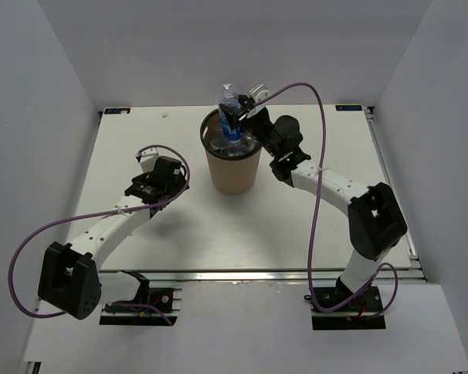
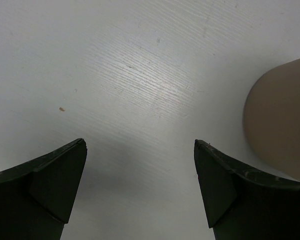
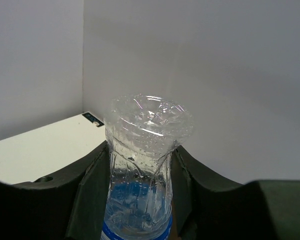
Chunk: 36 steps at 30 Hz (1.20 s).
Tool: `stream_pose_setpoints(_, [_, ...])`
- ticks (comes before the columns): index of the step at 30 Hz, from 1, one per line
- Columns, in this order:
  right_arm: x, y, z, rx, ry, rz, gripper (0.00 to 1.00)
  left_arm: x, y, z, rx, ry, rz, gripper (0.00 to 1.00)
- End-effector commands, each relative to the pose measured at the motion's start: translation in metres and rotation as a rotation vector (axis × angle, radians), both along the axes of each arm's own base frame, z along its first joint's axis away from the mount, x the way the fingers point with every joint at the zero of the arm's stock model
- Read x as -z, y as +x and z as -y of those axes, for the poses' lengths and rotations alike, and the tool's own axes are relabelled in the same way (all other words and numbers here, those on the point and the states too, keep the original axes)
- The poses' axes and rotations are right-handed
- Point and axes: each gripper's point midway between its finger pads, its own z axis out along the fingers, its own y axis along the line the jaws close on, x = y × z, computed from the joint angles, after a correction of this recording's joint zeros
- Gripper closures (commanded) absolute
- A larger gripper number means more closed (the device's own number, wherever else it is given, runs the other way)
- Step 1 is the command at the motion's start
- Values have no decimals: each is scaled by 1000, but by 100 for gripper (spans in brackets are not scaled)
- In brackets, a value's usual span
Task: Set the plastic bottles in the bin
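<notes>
The brown bin (image 1: 232, 173) stands upright at the middle back of the table, with clear bottles (image 1: 218, 143) lying inside it. My right gripper (image 1: 239, 115) is shut on a clear plastic bottle with a blue label (image 1: 231, 113) and holds it upside down over the bin's mouth. In the right wrist view the bottle (image 3: 142, 165) sits squeezed between the two dark fingers (image 3: 87, 192), its base upward. My left gripper (image 1: 150, 156) is open and empty, low over the bare table left of the bin. The bin's side (image 2: 280, 125) shows at the right of the left wrist view.
White walls close in the table at the back and both sides. A purple cable (image 1: 320, 140) arcs above the right arm. A metal rail (image 1: 242, 274) runs along the table's near edge.
</notes>
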Motion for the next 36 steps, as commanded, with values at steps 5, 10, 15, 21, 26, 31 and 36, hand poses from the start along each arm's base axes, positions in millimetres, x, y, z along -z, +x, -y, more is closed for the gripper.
stream_pose_setpoints(5, [32,-3,28,96,45,-68,76,-17,0,1,1,-31,51,3])
stream_pose_setpoints(10, [-29,-5,23,73,87,18,76,-16,1,5,11,-41,42,3])
stream_pose_setpoints(15, [-88,-9,28,75,172,120,73,-21,-1,3,3,-44,57,3])
stream_pose_setpoints(21, [-147,-23,22,-2,241,202,72,-22,-2,2,0,-51,61,3])
stream_pose_setpoints(26, [-120,-33,6,-109,224,103,72,-22,-2,3,-3,-55,62,3])
stream_pose_setpoints(31, [-54,-32,-3,-116,198,-15,72,-22,-3,2,-4,-54,59,3])
stream_pose_setpoints(36, [12,-41,-18,-172,137,-127,68,-19,-4,1,-8,-50,51,3])
